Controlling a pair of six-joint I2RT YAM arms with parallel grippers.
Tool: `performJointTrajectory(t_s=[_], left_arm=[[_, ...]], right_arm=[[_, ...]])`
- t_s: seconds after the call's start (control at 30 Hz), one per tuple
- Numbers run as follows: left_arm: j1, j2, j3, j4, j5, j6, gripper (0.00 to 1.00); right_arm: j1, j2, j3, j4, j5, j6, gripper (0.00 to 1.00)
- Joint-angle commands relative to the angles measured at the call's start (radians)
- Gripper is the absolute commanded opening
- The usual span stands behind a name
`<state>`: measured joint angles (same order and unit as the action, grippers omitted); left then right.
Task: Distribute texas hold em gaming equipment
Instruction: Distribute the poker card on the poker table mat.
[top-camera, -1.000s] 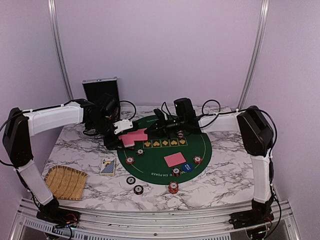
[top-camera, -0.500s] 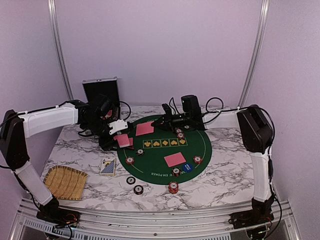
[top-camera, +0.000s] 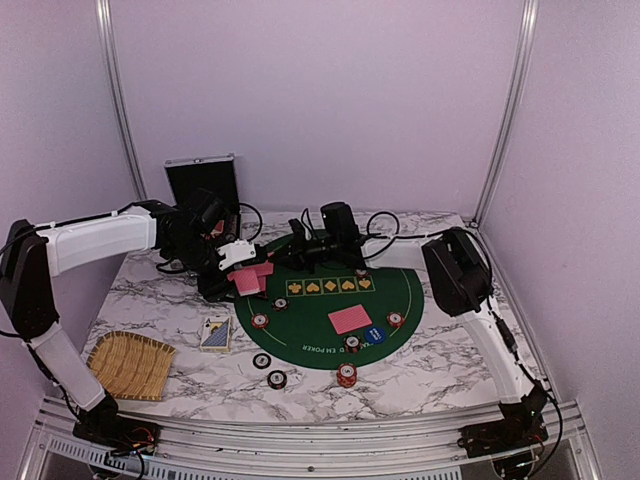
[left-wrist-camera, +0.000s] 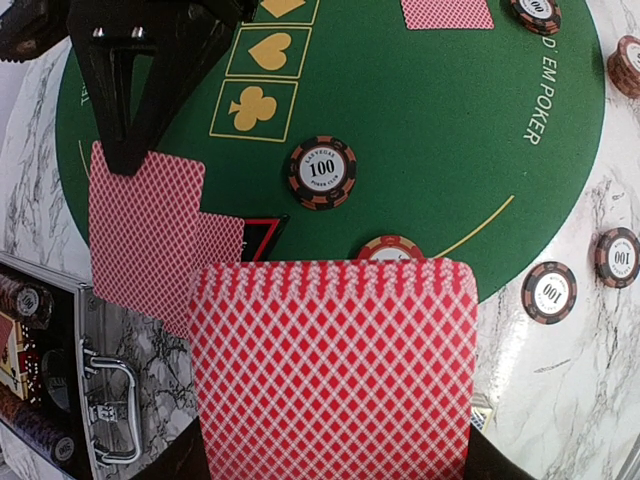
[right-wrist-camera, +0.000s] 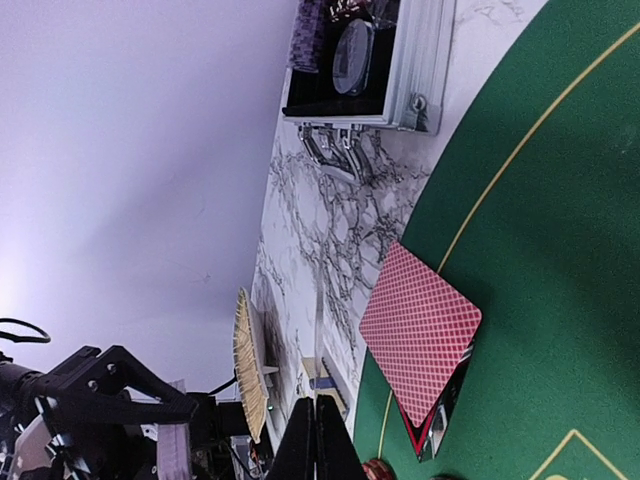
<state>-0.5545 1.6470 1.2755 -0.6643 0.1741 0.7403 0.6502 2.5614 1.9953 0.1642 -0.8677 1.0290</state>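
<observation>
On the table: about eight poker chips, at least three red-backed cards, one blue dealer button, one green poker mat, one woven straw tray at seven o'clock, and one silver case at eleven.

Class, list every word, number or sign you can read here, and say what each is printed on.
"100": poker chip on the mat; another chip off it.
"EM POKER": green mat.
Club sign, heart sign: yellow boxes on the mat.
Small print ringing the chips: "LAS VEGAS", "POKER CLUB".
</observation>
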Motion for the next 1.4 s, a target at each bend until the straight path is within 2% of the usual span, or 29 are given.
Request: performJointTrajectory(t_s=[0.0, 0.17, 0.37, 0.7, 0.97, 1.13, 1.37], left_arm=[[0.002, -0.044, -0.001, -0.01, 0.013, -0.004, 0.0], [0.002, -0.041, 0.002, -0.01, 0.018, -0.004, 0.0], [0.002, -0.037, 0.004, -0.01, 0.022, -0.004, 0.0], [0.001, -0.036, 0.02, -0.017, 0.027, -0.011, 0.0], [0.001, -0.028, 0.035, -0.026, 0.036, -0.014, 0.0], [-0.001, -0.023, 0.043, -0.026, 0.032, -0.015, 0.0], [-0.001, -0.006, 0.058, -0.025, 0.03, -0.01, 0.0]], right_arm=[[0.021, 0.059, 0.096, -0.041, 0.045, 0.013, 0.0], [0.029, 0.087, 0.13, -0.155, 0.102, -0.055, 0.02], [0.029, 0.078, 0.134, -0.272, 0.156, -0.14, 0.11], [0.014, 0.021, 0.085, -0.312, 0.143, -0.211, 0.48], [-0.003, -0.08, 0.032, -0.41, 0.189, -0.298, 0.65], [-0.015, -0.242, -0.213, -0.253, 0.177, -0.261, 0.74], [-0.003, -0.412, -0.425, -0.066, 0.106, -0.191, 0.79]])
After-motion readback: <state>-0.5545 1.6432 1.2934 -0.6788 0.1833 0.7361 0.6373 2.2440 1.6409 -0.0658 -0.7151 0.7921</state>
